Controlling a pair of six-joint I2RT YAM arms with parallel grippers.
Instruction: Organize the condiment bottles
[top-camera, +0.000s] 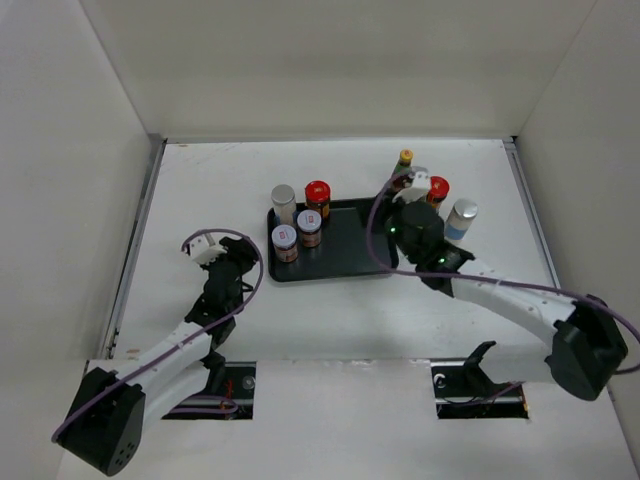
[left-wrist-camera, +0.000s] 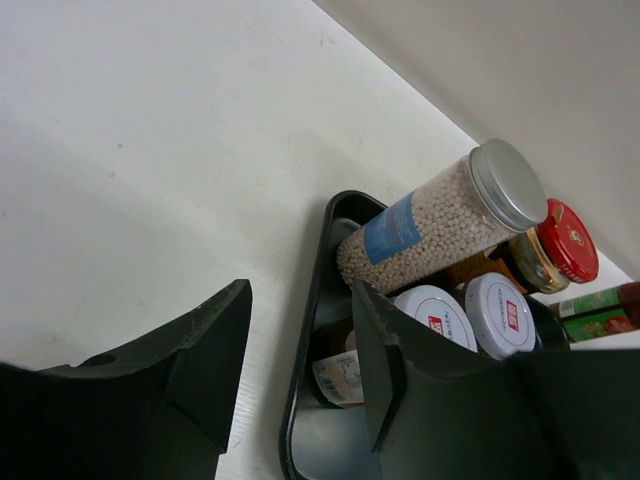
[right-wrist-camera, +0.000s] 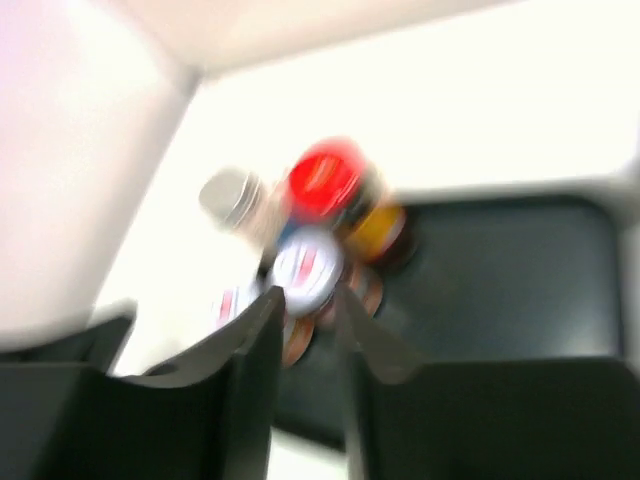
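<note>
We see four condiment bottles crowded on the left part of the black tray (top-camera: 350, 245) at frame centre: a silver-lidded jar (top-camera: 284, 200), a red-capped jar (top-camera: 317, 196) and two white-lidded short jars (top-camera: 285, 242). A yellow-capped bottle (top-camera: 404, 160), a second red-capped jar (top-camera: 437, 190) and a white-blue bottle (top-camera: 461, 218) stand on the desk (top-camera: 330, 310) just right of the tray. The right end effector (right-wrist-camera: 310, 310) is near those three, fingers close with a slim gap, and through the blur we cannot tell whether it is clenched. The left end effector (left-wrist-camera: 300, 320) sits released and empty left of the tray.
</note>
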